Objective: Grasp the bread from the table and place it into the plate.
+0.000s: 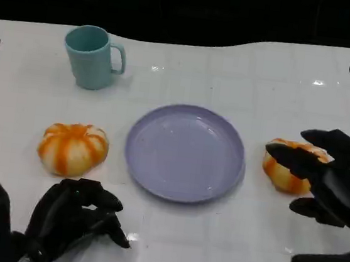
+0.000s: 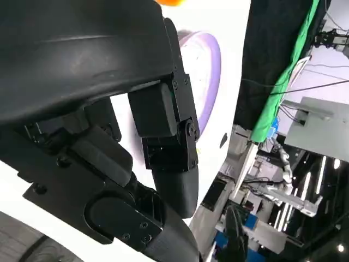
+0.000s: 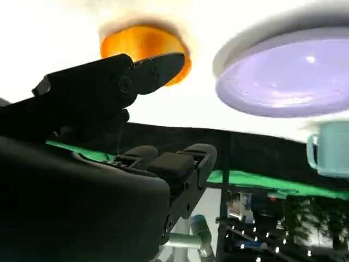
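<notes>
Head view: plate [image 1: 185, 152] sits mid-table w/ nothing on it, so the placing isn't done. Two orange-and-white bread pieces, both on the table: one bread [image 1: 73, 148] close beside the plate on its left side, the other bread [image 1: 289, 165] just beside the plate's right rim. Right hand [image 1: 327, 180] is at that right-side bread, fingers spread w/ one reaching over the top and another lower toward the robot. Looks like it's bracketing the bread, but can't tell if there's contact, and the bread looks to be resting on the table, not lifted. Left hand [image 1: 67, 215] sits nearer the robot than the plate, fingers curled in, holding nothing. Teal mug [image 1: 93, 56] stands upright beyond the plate, far-left of it.

Left wrist view: left hand's fingers [image 2: 169, 136] folded in, nothing betw. them; plate's rim [image 2: 212, 82] shows past them.

Right wrist view: bread [image 3: 143, 48] lies beside the plate [image 3: 289, 76], apart from its rim. One finger [image 3: 158, 68] of the right hand extends across the bread's front; others are bent below it w/ a gap. Not closed on it as far as I can judge.

Progress est.: early. Approach to the right-side bread about done; closing the grasp, lifting, carrying to the plate and releasing are all left.
</notes>
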Controlling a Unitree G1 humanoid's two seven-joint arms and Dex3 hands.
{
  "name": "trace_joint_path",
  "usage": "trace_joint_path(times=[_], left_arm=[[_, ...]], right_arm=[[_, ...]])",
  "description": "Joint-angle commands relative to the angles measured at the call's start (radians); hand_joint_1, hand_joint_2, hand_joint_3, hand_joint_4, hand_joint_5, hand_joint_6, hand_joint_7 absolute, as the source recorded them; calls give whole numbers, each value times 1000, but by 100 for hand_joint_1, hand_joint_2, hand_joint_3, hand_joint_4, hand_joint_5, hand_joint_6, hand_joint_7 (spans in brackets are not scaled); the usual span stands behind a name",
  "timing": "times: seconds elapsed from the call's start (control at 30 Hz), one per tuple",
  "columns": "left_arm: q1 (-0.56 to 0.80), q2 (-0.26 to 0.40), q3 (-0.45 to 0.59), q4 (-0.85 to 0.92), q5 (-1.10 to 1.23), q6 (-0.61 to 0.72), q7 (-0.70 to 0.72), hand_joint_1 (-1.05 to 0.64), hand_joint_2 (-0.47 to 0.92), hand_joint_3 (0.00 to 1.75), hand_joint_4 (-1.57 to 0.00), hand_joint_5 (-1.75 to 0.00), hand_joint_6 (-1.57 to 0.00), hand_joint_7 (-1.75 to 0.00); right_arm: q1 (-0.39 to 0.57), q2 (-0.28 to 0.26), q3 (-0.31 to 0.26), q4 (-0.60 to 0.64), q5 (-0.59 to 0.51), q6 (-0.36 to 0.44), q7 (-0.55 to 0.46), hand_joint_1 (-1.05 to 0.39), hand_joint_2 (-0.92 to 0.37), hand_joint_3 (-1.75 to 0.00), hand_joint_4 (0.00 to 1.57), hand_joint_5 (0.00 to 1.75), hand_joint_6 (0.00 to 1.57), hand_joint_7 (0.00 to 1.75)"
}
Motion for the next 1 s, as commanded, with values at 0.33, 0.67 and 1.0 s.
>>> trace_joint_path(times=[0.33, 0.67, 1.0], left_arm=[[-2, 12, 5, -7, 3, 0, 7, -105, 69, 0, -157, -60, -157, -23], [-4, 13, 8, -2, 1, 1, 5, -105, 69, 0, -157, -60, -157, -23], [0, 12, 7, -9, 1, -2, 2, -105, 69, 0, -157, -60, -157, -22]], right_arm=[[-202, 12, 174, 310, -93, 102, -57, -49, -78, -1, 1, 46, 28, 0], [-360, 79, 273, 619, -78, 133, -139, -47, -77, 0, 4, 41, 27, 0], [-481, 150, 324, 862, -20, 125, -177, -46, -76, 0, 20, 18, 30, 1]])
